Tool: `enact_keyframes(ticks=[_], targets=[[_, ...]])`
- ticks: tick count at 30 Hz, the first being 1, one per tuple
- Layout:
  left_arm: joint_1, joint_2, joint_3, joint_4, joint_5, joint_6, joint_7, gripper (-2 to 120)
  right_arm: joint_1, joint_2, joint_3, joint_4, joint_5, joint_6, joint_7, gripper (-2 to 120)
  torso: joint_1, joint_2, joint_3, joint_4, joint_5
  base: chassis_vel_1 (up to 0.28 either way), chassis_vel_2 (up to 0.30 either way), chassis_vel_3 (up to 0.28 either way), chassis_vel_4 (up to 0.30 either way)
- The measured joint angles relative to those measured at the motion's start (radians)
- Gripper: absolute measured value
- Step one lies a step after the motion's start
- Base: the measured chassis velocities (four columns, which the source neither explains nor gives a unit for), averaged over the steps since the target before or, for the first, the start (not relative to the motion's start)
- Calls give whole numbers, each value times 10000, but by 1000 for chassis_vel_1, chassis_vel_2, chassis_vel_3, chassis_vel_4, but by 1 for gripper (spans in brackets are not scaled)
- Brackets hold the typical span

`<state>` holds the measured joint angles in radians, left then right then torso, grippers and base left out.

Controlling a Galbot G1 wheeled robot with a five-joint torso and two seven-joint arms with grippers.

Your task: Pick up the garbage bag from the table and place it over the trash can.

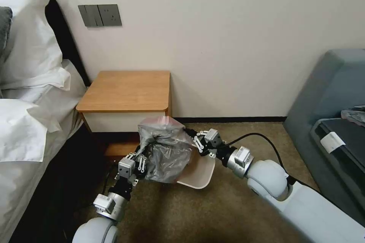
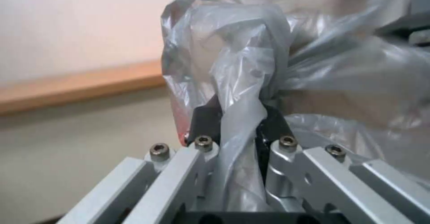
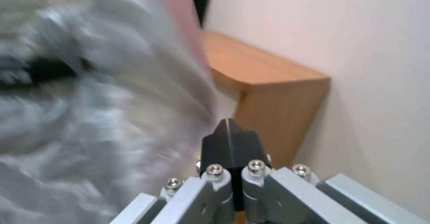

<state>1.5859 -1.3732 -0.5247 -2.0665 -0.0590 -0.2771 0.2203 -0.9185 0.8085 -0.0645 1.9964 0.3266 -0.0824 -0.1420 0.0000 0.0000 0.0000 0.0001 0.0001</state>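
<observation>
Pinching a fold of the garbage bag (image 2: 251, 83), the left gripper (image 2: 240, 123) holds it over the trash can (image 1: 199, 172); the right gripper (image 3: 229, 140) is closed, empty, beside the bag, near the nightstand (image 1: 125, 91).

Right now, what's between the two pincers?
The garbage bag bunches between the left pincer and right pincer, over the trash can, in the head view.
</observation>
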Motion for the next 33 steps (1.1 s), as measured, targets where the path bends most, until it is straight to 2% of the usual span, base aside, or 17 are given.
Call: enact_keyframes(ticks=[9, 13, 16, 17, 19, 21, 22, 23, 25, 26, 29, 30, 33], targets=[[17, -13, -5, 40, 4, -274, -229, 7, -496, -408, 849, 295, 131, -40, 50, 0, 0, 0, 0, 1, 0, 0, 0, 0, 0], [-22, -42, 28, 188, -83, -174, -591, 7, -1298, -456, 1380, 1066, 406, 9, 176, -2, 0, 0, -1, -2, 0, 0, 0, 0, 0], [-53, -44, 76, 216, -181, -32, -696, 7, -1621, -482, 1423, 1410, 519, 30, 181, 3, 0, 0, -1, -1, 0, 0, 0, 0, 0], [-71, -56, 116, 218, -259, 86, -748, 7, -1808, -498, 1420, 1581, 499, 51, 147, 11, 0, 0, -1, -2, 0, 0, 0, 0, 0], [-82, -70, 141, 218, -320, 166, -773, 7, -1929, -512, 1381, 1678, 446, 74, 101, 14, 0, 1, -1, -2, -2, 0, 0, 0, 0], [-73, -103, 206, 187, -418, 287, -791, 7, -1979, -493, 1125, 1658, 239, 97, -97, 25, 0, 1, -1, -2, 0, 0, 0, 0, 0], [-54, -122, 236, 152, -436, 318, -792, 7, -1830, -444, 1005, 1513, 164, 99, -173, 31, 0, 1, -1, -1, -1, 0, 0, 0, 0], [-54, -122, 236, 152, -436, 318, -792, 7, -1830, -444, 1005, 1513, 164, 99, -173, 31, 0, 1, -1, -1, -1, 0, 0, 0, 0], [-25, -150, 268, 108, -446, 340, -779, 7, -1589, -377, 848, 1342, 143, 62, -221, 41, 0, 0, -1, 0, 0, 0, 0, 0, 0], [-25, -150, 268, 108, -446, 340, -779, 7, -1589, -377, 848, 1342, 143, 62, -221, 41, 0, 0, -1, 0, 0, 0, 0, 0, 0], [2, -183, 291, 45, -462, 346, -732, 7, -1196, -291, 550, 1104, 179, -11, -229, 56, 0, 1, -1, -1, 0, 0, 0, 0, 0], [2, -183, 291, 45, -462, 346, -732, 7, -1196, -291, 550, 1104, 179, -11, -229, 56, 0, 1, -1, -1, 0, 0, 0, 0, 0], [8, -192, 324, 29, -468, 358, -703, 7, -787, -199, 157, 931, 309, -161, -184, 69, 0, 1, 0, 0, -1, 0, 0, 0, 0]])
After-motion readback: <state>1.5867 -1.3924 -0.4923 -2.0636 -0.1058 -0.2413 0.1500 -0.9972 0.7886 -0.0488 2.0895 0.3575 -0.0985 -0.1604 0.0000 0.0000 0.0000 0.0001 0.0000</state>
